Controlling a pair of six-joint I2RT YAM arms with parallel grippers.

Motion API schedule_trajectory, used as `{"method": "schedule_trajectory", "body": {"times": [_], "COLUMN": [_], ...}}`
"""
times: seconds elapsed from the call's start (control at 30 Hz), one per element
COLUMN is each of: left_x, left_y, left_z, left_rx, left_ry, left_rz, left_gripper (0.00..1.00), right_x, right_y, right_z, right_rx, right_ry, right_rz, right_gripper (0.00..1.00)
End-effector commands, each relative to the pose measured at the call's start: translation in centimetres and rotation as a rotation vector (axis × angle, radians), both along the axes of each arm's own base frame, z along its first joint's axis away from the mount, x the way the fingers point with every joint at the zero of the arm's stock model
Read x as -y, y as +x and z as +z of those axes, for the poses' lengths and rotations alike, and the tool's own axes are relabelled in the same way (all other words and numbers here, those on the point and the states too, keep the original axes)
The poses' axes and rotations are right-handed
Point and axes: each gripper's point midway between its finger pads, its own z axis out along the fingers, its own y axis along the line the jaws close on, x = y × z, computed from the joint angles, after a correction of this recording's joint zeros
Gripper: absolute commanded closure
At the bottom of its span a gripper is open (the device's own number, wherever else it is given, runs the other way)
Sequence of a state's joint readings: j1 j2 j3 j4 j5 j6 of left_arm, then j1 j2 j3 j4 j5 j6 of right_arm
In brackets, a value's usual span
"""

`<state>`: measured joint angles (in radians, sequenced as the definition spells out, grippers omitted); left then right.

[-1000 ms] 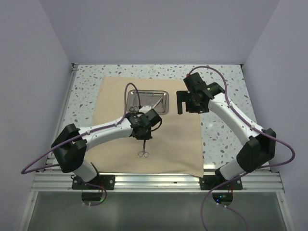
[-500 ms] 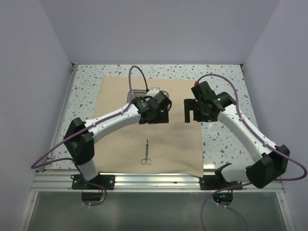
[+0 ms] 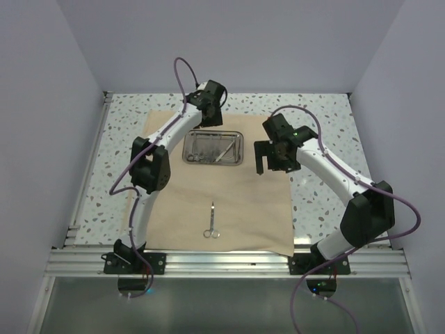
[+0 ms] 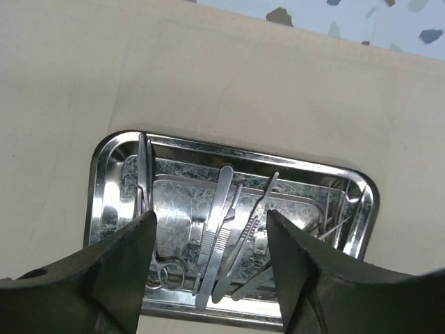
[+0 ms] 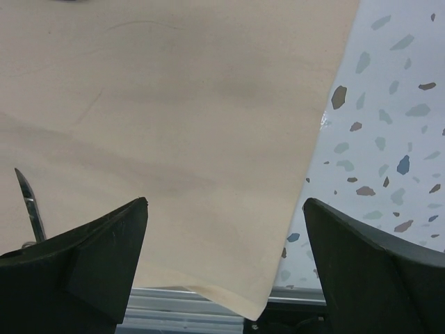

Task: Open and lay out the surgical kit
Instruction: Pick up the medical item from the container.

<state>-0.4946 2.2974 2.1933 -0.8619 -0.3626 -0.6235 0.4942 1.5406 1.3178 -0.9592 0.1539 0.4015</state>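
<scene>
Kit opened; one instrument laid out.
We see the tan cloth wrap [image 3: 250, 209] spread flat mid-frame in the overhead view, the small rectangular shiny steel tray [image 4: 240, 154] on its upper part holding several thin silver tweezers and forceps [image 4: 221, 216], and one ring-handled silver scissors [image 3: 211, 223] alone on the cloth at lower centre. We judge the opening done, most laying-out remaining. The left fingers [image 4: 122, 264] hang apart over the tray; the right fingers [image 5: 97, 257], wide apart, hover right of it, over the cloth's edge beside the speckled bench [image 3: 327, 125]; both empty.
</scene>
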Motion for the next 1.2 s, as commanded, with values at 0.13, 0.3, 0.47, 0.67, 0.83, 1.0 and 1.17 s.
{"method": "schedule_trajectory", "body": {"times": [0.13, 0.3, 0.47, 0.67, 0.83, 1.0, 1.17], "left_x": [-2.9, -3.8, -4.7, -5.6, -6.2, -6.6, -6.7], "left_y": [1.4, 1.9, 1.7, 1.7, 1.6, 1.2, 0.8], "left_z": [-1.1, -2.4, -4.1, -5.7, -6.9, -8.6, -9.8], "left_rx": [-0.020, -0.037, -0.064, -0.090, -0.113, -0.147, -0.170], "left_ry": [0.010, 0.041, 0.045, 0.049, 0.055, 0.054, 0.050], "left_rz": [-0.008, -0.020, -0.017, -0.016, -0.014, -0.015, -0.022], "left_gripper": [0.41, 0.44, 0.46, 0.53, 0.57, 0.62, 0.63], "right_x": [-0.3, 0.2, 0.2, -0.1, -0.1, 0.1, 0.1], "right_y": [1.1, 1.0, 1.6, 2.4, 2.6, 2.8, 3.0], "right_z": [1.2, 0.1, -0.1, -0.2, -0.5, -0.8, -0.8], "right_rx": [0.034, 0.006, 0.002, -0.003, -0.013, -0.019, -0.020], "right_ry": [0.012, -0.023, -0.051, -0.060, -0.071, -0.088, -0.095], "right_rz": [0.006, 0.005, 0.005, 0.000, -0.005, -0.009, -0.012], "right_gripper": [0.02, 0.02, 0.02, 0.02, 0.02, 0.02, 0.02]}}
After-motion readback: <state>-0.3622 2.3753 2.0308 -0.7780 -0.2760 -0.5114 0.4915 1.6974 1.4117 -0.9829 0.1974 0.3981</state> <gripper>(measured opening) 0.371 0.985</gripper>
